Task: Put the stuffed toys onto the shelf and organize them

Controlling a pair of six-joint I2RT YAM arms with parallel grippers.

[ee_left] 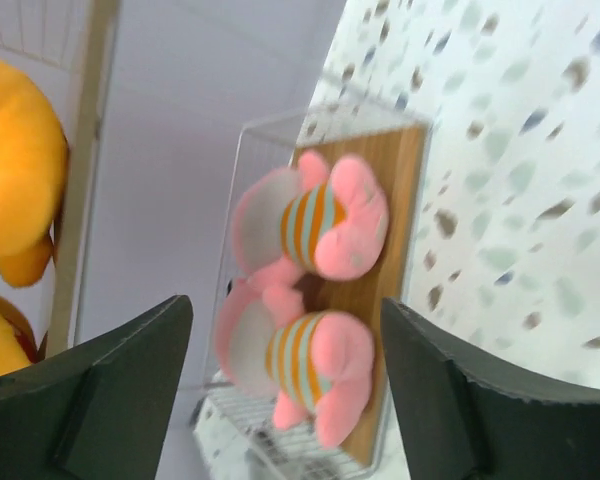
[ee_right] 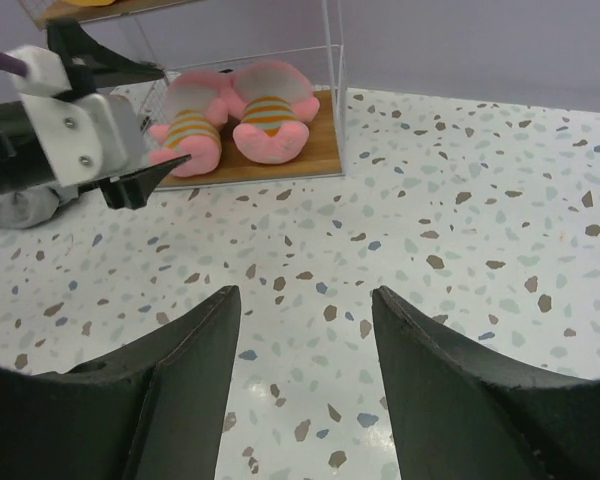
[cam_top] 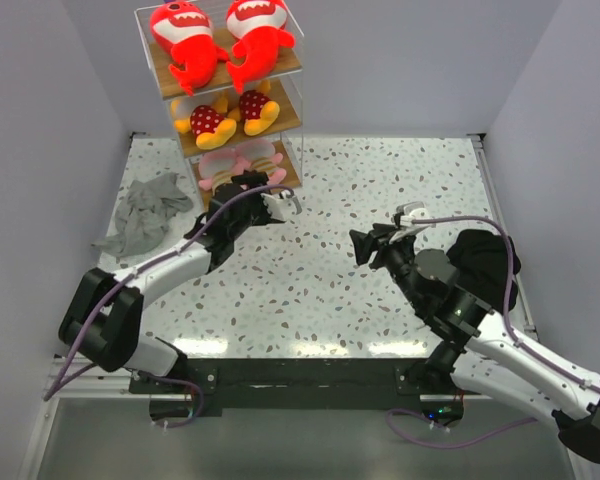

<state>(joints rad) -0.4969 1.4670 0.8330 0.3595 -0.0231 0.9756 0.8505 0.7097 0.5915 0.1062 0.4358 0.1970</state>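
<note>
The shelf stands at the far left. Two red sharks lie on its top board, two yellow toys in red polka dots on the middle board, and two pink striped toys on the bottom board. My left gripper is open and empty just in front of the bottom board. The left wrist view shows the pink toys between its spread jaws, not touched. My right gripper is open and empty over the table's middle; it also shows in the right wrist view.
A crumpled grey cloth lies left of the shelf's foot. A black cloth lies by the right arm. White walls close the table at the back and both sides.
</note>
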